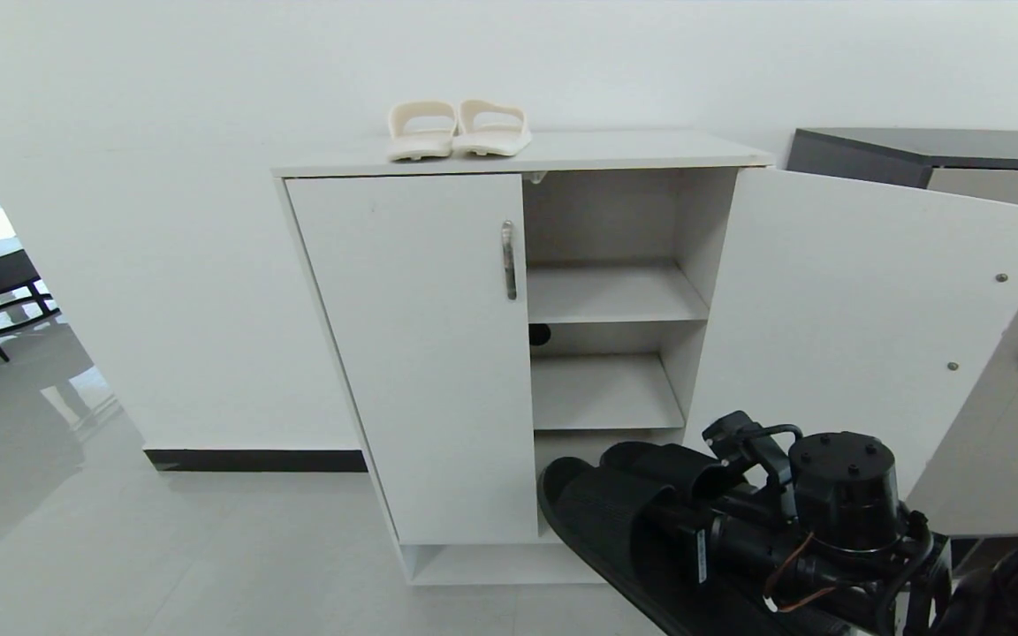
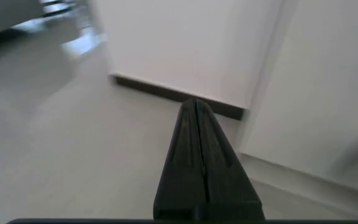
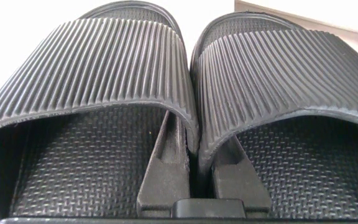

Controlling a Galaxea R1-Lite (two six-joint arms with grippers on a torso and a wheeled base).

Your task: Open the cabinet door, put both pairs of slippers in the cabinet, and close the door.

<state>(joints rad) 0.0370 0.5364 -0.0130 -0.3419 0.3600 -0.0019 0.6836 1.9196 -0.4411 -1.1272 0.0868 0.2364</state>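
Black slippers point(image 1: 615, 512), two, pinched in the right tool point(image 3: 197, 134); two cream slippers point(image 1: 458, 131) atop the cabinet point(image 1: 412, 353); left tool point(image 2: 196, 109) closed, empty.

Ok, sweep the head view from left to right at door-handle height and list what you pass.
dark chair → white wall → closed left door → metal handle → open shelves → open right door → neighbouring cabinet
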